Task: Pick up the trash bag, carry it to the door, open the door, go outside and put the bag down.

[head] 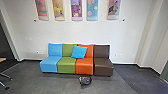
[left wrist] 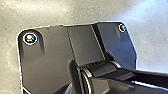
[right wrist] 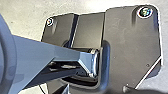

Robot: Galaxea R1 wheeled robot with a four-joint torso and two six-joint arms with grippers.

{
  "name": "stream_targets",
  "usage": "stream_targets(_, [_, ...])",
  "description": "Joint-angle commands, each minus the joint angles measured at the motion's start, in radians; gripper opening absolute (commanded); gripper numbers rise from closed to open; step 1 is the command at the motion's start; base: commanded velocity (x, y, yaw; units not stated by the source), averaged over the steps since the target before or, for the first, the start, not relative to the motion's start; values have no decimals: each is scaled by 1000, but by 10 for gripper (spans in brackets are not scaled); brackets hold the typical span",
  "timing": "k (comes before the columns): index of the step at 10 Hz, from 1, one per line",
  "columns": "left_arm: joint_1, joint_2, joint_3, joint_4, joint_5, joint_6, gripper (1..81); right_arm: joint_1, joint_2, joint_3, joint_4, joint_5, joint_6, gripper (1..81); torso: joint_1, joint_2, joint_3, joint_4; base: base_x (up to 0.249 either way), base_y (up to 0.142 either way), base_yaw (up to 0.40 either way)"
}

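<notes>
Head view: four-seat sofa (head: pixel 84 65), taken as the landmark, with the trash bag (head: pixel 85 80) on the grey floor (head: pixel 57 85) close in front of its orange seat. The bag is small, dark and slumped; contact between bag and sofa cannot be determined. A blue cushion (head: pixel 79 52) leans on the sofa across the green and orange backrests; wall panels (head: pixel 76 10) hang above the sofa. Chair legs (head: pixel 6 81) stand well apart from the sofa, beyond its blue end.

Step in hand, as judged: the approach to the bag, ahead of the pick-up; carrying, opening the door and setting down are all undone. Neither the left gripper nor the right gripper holds the bag; whether either is spread or closed cannot be told.

Requirements of the next move, as judged: the base should be brought nearer to the sofa's orange seat and the torso bent, so that one arm can reach the floor in front of it. The grasp should gather the bag's upper folds, since a shallow pinch might slip or tear the film. Clearance from the sofa's front edge should be kept during descent and lift
</notes>
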Motion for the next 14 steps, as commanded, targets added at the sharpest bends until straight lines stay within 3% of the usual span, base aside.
stream_targets(1, [-55, -8, 8, -4, 40, 3, 811, 42, 4, 11, -11, -73, -7, 811, 0, 0, 0, 0, 134, 0, 0])
stream_targets(14, [-61, -17, 12, -6, 37, -10, 811, 4, 33, -34, -17, -28, -3, 811, 0, 0, 0, 0, 127, 0, 0])
